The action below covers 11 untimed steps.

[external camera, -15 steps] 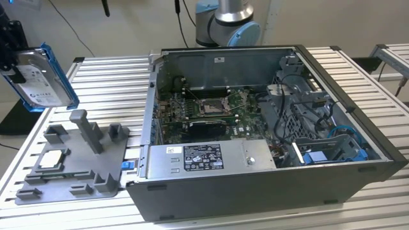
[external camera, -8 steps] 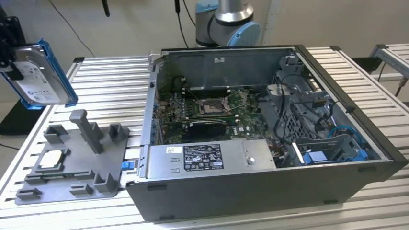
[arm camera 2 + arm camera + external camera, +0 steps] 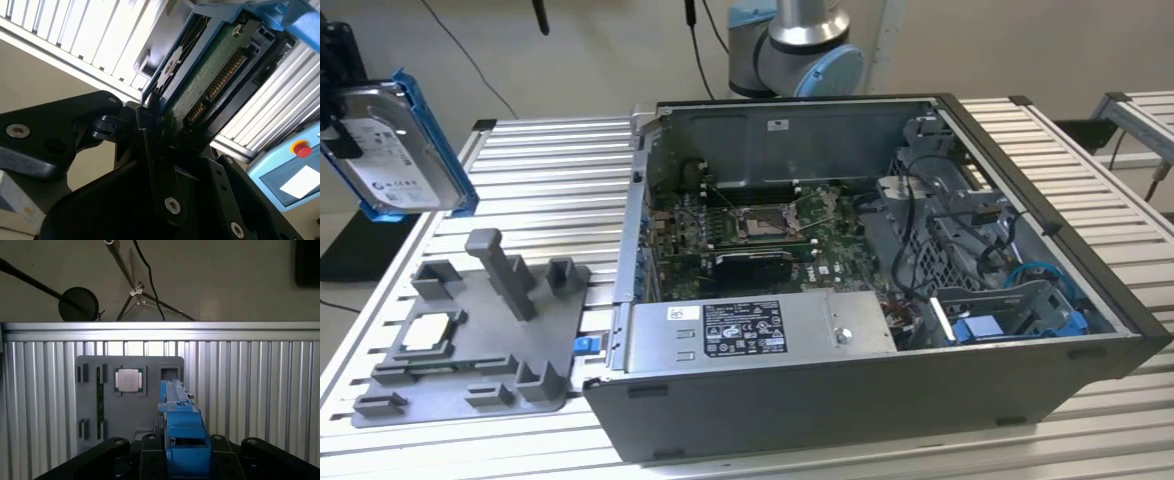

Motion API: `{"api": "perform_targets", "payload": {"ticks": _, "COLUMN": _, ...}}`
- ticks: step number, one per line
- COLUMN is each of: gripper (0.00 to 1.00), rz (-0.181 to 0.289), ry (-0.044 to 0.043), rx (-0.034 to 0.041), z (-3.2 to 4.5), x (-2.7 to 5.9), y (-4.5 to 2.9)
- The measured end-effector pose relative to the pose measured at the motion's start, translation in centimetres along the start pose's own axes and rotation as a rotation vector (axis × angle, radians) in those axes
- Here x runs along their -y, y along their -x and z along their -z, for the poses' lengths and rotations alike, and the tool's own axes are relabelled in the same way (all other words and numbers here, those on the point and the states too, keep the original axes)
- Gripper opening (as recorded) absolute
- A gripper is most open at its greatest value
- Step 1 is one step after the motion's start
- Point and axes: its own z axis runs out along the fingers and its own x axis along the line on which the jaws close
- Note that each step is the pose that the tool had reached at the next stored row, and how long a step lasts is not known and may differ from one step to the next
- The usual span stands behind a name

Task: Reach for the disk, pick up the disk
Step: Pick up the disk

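The disk [image 3: 394, 150], a silver hard drive with a white label in a bright blue frame, hangs upright in the air at the exterior view's far left, above the table's edge. My gripper [image 3: 339, 125] is shut on it from the left side. In the second wrist view the disk [image 3: 210, 75] shows its green circuit board and connector, clamped between my black fingers [image 3: 150, 145]. The first wrist view looks down along the disk's blue frame [image 3: 182, 425], which sits in my gripper [image 3: 182, 452] over the grey fixture.
A grey fixture plate [image 3: 467, 350] with upright posts holds a small silver chip [image 3: 427, 335] below the disk. An open computer case [image 3: 854, 280] fills the table's middle. The arm's base [image 3: 794, 50] stands behind it. A blue pendant with a red button [image 3: 300, 150] lies off the table.
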Motion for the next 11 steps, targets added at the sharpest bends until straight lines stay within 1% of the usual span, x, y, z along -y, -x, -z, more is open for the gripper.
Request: {"api": "perform_targets", "payload": {"ticks": 11, "gripper": 0.0, "rz": 0.0, "ry": 0.0, "rx": 0.0, "z": 1.34, "x": -0.01, "y": 0.0}}
